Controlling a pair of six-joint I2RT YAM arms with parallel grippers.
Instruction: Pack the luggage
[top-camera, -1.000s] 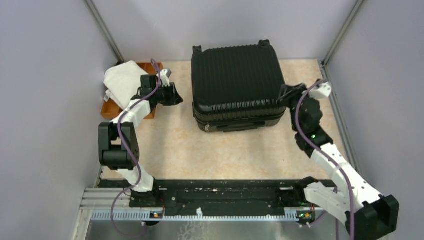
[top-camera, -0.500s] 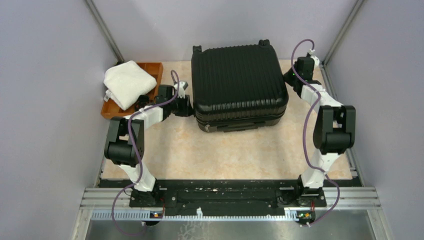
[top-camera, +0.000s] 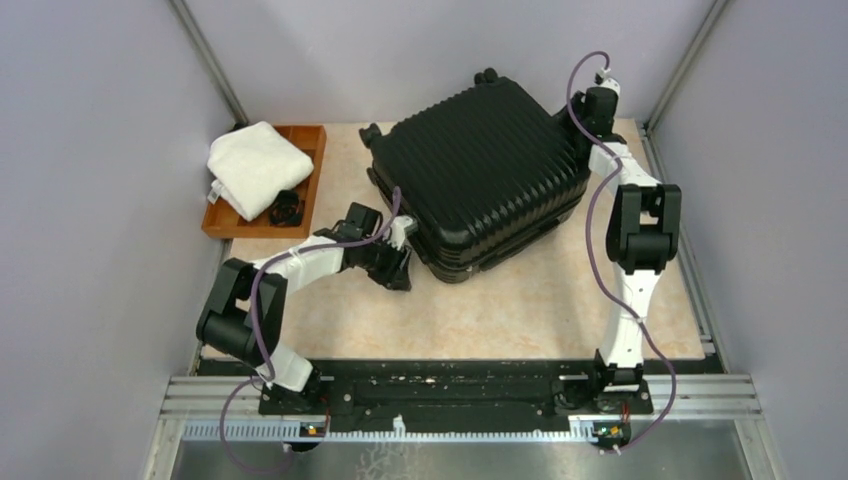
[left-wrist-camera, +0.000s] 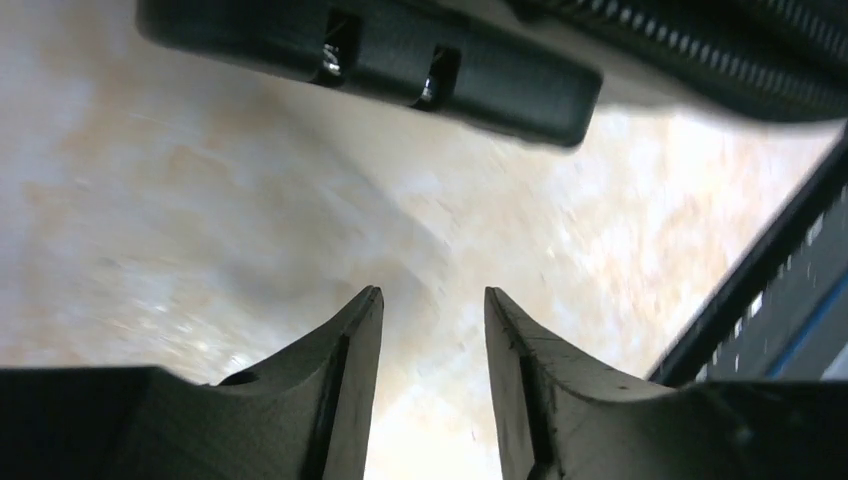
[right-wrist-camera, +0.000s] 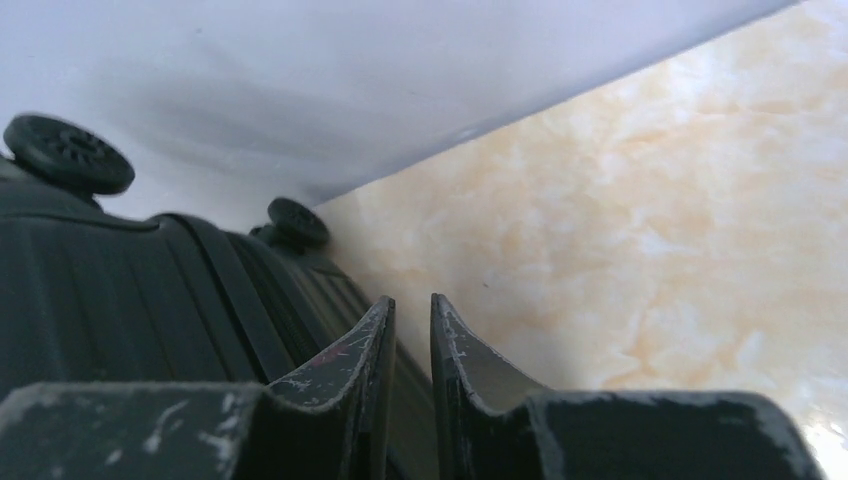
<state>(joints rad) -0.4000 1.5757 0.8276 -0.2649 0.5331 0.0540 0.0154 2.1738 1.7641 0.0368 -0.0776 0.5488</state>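
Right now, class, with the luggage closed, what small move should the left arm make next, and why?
Probably ease the left tool toward the zipper: the luggage lies closed, the tool is open and empty, and the zipper runs ahead.

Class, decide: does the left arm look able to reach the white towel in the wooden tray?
Probably yes. The towel lies uncovered on the tray, left of the left claw, with bare table between; the luggage sits on its other side.
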